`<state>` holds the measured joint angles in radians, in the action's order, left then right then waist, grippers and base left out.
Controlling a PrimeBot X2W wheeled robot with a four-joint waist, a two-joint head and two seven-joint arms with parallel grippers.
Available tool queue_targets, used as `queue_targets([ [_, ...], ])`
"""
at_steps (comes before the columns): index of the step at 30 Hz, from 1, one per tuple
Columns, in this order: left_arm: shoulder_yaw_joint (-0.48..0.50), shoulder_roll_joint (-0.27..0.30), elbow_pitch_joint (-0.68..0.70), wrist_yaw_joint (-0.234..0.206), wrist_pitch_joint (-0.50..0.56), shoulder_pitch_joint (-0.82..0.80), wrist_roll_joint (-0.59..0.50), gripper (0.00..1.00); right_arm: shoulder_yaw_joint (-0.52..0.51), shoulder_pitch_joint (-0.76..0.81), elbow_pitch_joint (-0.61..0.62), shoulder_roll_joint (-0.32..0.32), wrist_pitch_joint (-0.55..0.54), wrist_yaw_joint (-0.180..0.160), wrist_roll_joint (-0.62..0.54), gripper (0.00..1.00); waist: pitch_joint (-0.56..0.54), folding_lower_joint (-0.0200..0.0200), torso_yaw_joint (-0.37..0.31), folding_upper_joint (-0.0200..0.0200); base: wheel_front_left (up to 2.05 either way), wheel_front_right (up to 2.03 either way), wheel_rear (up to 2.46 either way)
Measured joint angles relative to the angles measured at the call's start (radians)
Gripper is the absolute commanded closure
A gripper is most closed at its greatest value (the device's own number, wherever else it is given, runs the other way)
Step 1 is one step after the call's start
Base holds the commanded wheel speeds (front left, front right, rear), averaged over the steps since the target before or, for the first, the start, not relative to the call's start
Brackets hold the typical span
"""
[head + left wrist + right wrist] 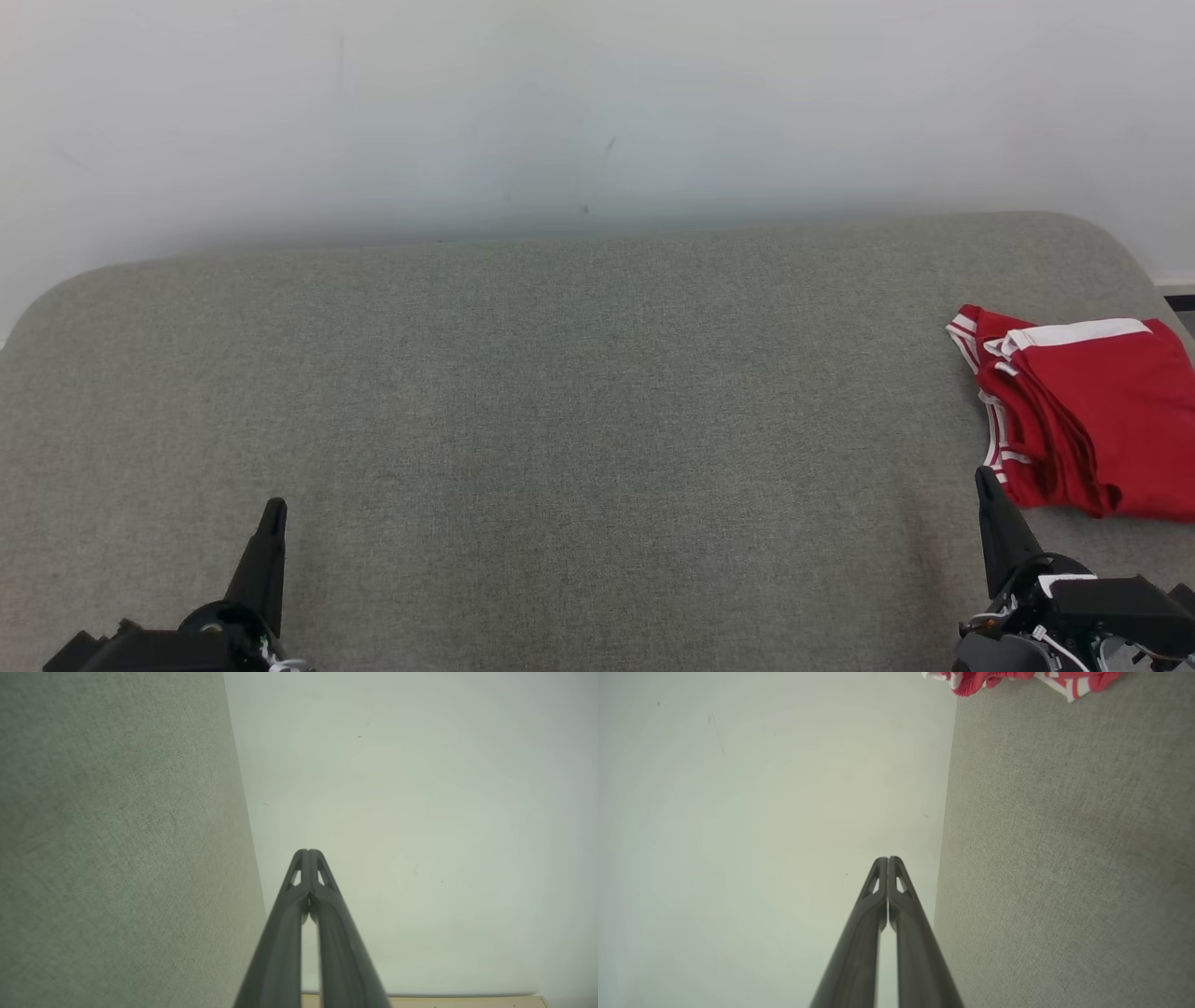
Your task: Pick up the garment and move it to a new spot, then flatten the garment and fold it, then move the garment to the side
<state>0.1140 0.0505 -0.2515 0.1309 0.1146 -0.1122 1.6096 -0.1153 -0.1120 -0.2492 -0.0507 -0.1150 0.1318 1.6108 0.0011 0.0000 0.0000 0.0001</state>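
The garment (1088, 411) is red with white trim, folded into a compact bundle at the right edge of the grey fabric surface (560, 401). A strip of the garment (1017, 680) also shows at the top of the right wrist view. My right gripper (983, 476) is shut with nothing in it, low at the right, its tip just left of the garment's near corner. In the right wrist view my right gripper (888, 859) has its fingers pressed together. My left gripper (274, 507) is shut and empty at the lower left, far from the garment; in its own view my left gripper (308, 851) is likewise closed.
A pale wall (597, 112) rises right behind the grey surface. The surface has rounded far corners, and its right edge runs close by the garment. A strip of a light upright panel shows at the bottom of the left wrist view.
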Motion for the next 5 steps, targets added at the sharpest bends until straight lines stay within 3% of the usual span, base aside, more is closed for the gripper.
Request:
queue_targets([
  [5,0.000,0.000,0.000,0.000,0.000,0.000,0.000,1.00,0.000,0.000,0.000,0.000,0.000,0.000,0.000,1.00,0.000,0.0000,0.000,0.0000,0.00,0.00,0.00],
])
